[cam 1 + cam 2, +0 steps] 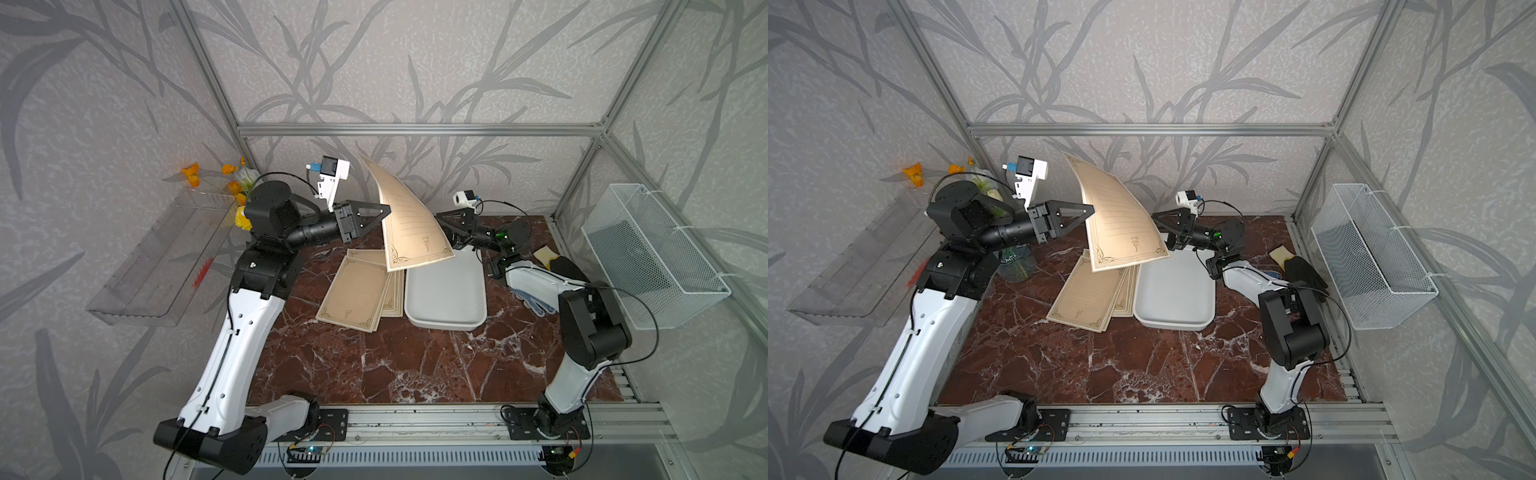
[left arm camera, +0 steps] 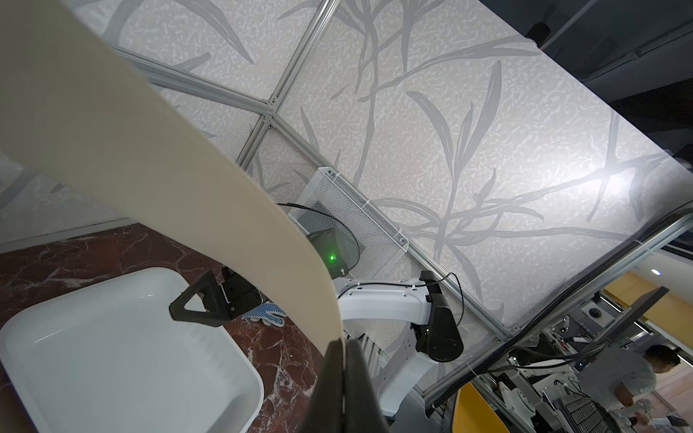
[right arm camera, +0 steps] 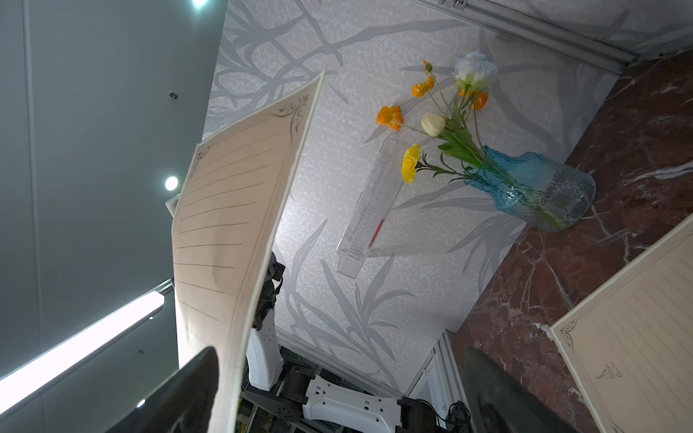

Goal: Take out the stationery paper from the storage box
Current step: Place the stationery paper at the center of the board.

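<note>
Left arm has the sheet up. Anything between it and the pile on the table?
Nothing visible. The held sheet hangs from the left gripper above the pile; the right gripper stands open at its other edge.

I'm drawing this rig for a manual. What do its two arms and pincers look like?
The left arm and right arm have glossy white shells between black joints, with thin black cables alongside. The left pincer and right pincer are black with hollow triangular fingers, each topped by a white camera block. A green light glows near the right wrist.
</note>
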